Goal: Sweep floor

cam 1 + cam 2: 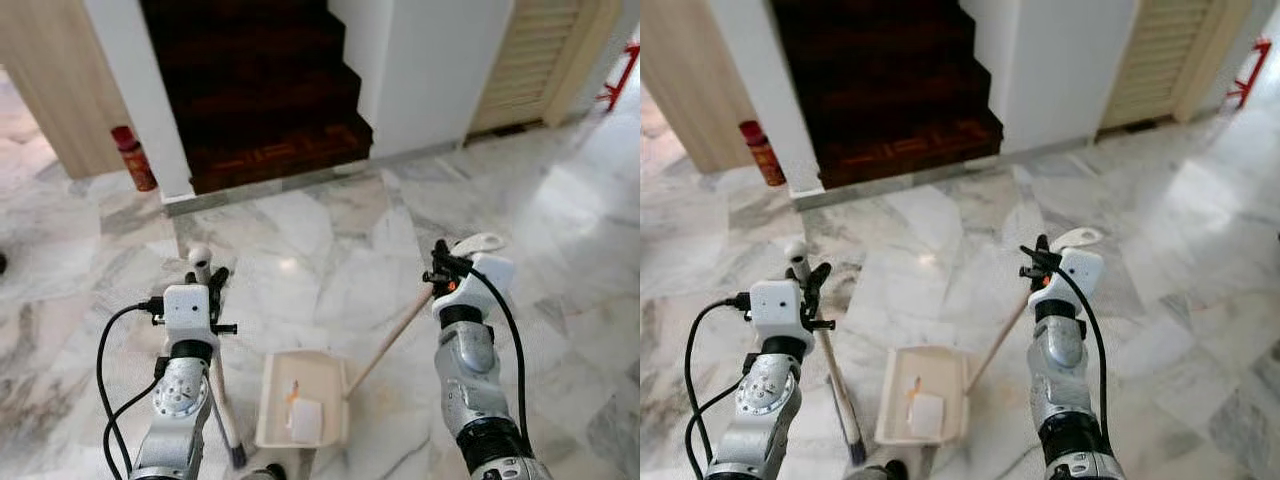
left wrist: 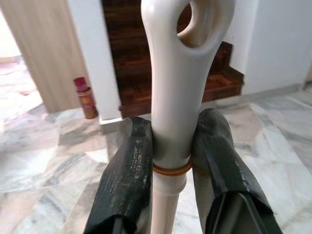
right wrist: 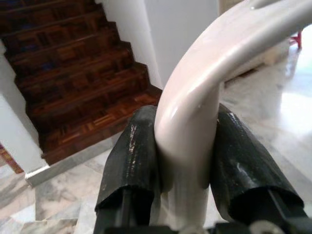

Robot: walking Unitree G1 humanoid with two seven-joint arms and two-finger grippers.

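My left gripper is shut on the cream handle of a broom, which runs down past my arm to a dark end near the floor. In the left wrist view both black fingers clamp the broom handle just below its hanging eye. My right gripper is shut on the curved cream handle of a dustpan; its long stick slants down to the cream pan on the marble floor between my arms. Small bits of white and orange litter lie in the pan. The right wrist view has the fingers squeezing the dustpan handle.
Dark wooden stairs rise straight ahead between white walls. A red spray can stands by the wall at the left. A louvred door is at the right. Marble floor stretches open in front.
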